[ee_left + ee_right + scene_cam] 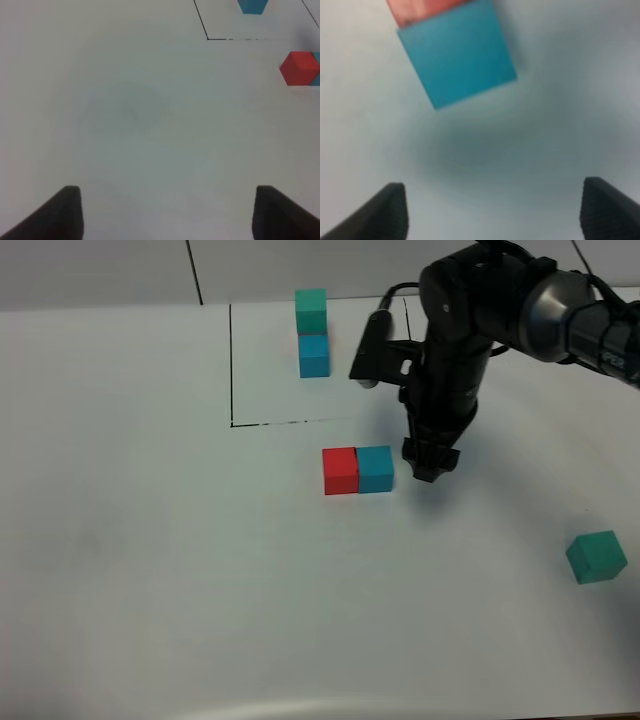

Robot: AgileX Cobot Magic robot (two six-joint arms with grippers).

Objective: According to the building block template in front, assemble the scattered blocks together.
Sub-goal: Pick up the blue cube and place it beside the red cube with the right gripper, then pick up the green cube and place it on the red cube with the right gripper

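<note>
Your red block [340, 471] and blue block [375, 468] are sitting flush; the right arm [452, 380] is hovering just right of them, jaws released.

In the right wrist view the small matte blue cube [456, 57] is blurred. The small matte red cube [420, 9] touching it is cut off by the picture's edge, so we see only a strip. Of the right gripper [492, 215] we see just two dark tips. In the left wrist view the left gripper [167, 215] is cropped likewise. There the joined teal-green-and-blue block model [252, 6] shows only its blue end, and the blue cube only a sliver. From above, the black right arm [480, 330] hides part of the thin black drawn outline [231, 365].
</note>
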